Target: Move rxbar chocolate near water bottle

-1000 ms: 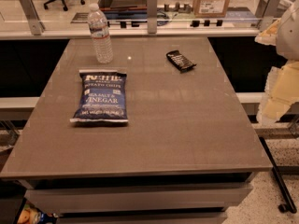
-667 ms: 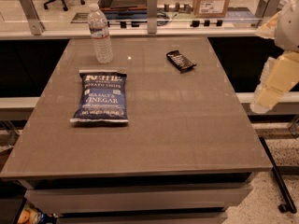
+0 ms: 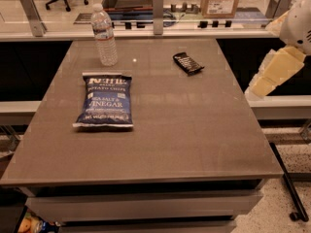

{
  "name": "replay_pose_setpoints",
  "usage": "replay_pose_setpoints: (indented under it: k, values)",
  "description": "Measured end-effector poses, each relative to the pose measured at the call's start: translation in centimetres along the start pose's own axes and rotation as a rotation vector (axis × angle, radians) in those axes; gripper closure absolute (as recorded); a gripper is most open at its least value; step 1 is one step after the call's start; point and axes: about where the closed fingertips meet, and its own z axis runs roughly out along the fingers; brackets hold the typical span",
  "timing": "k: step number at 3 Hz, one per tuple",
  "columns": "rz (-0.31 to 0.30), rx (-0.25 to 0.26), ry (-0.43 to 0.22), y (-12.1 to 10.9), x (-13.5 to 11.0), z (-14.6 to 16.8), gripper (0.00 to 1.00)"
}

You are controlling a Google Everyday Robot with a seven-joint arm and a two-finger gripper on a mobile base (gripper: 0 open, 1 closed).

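While the pincer (image 3: 269, 76), wide open, hangs beside the table (image 3: 194, 130), the rxbar chocolate (image 3: 188, 63) lies well apart.

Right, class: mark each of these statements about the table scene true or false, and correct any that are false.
1. The water bottle stands upright near the far left corner of the table. True.
2. The rxbar chocolate lies touching the water bottle. False: it lies well apart from it, to the right on the far part of the table.
3. The blue chip bag lies flat, nearer the camera than the bottle. True.
4. The end effector hangs directly over the rxbar chocolate. False: it is beyond the table's right edge, away from the bar.
5. The water bottle has no cap. False: a white cap is on it.
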Motion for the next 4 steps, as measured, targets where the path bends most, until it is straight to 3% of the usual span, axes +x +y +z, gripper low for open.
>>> replay_pose_setpoints:
  k: [1,3,4]
  values:
    - [0.081,0.047,-0.076,-1.6,-0.8,1.4,0.0]
    - [0.258,0.135,-0.286,-5.4,-3.8,6.0,0.0]
    - [0.342,0.13,-0.361,-7.1,-4.5,9.0,0.0]
